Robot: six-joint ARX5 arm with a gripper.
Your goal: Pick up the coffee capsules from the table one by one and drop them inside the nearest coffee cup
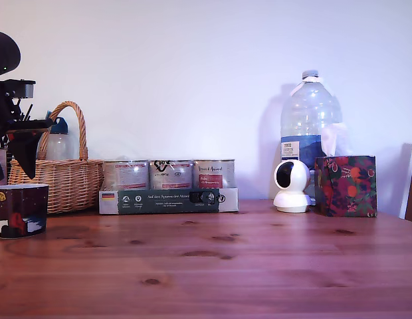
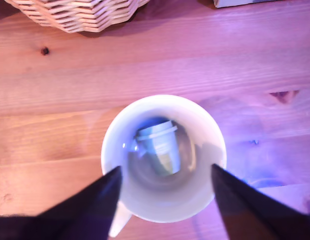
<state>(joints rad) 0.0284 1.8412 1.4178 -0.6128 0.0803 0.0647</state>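
One capsule in the cup, gripper half open above it.

The gripper (image 2: 165,172) hangs directly over the coffee cup (image 2: 163,158), its two dark fingers (image 2: 97,200) spread about half open and holding nothing; one pale grey-green coffee capsule (image 2: 158,145) lies tilted on the white cup's bottom, straight below the jaws. In the exterior view the cup (image 1: 20,210) is dark maroon with a red-and-white picture and stands on the wooden table (image 1: 226,266) under the arm. Just behind the gripper is one wicker basket (image 1: 60,174) with a bottle in it. Further to the exterior view's right, three silver cans (image 1: 169,174) stand in a cardboard tray (image 1: 167,200) whose main print begins 'Auf den Spuren der'. Well beyond them are one white camera (image 1: 291,186), one large water bottle (image 1: 310,126) with an unreadable label, and one floral box (image 1: 345,186).
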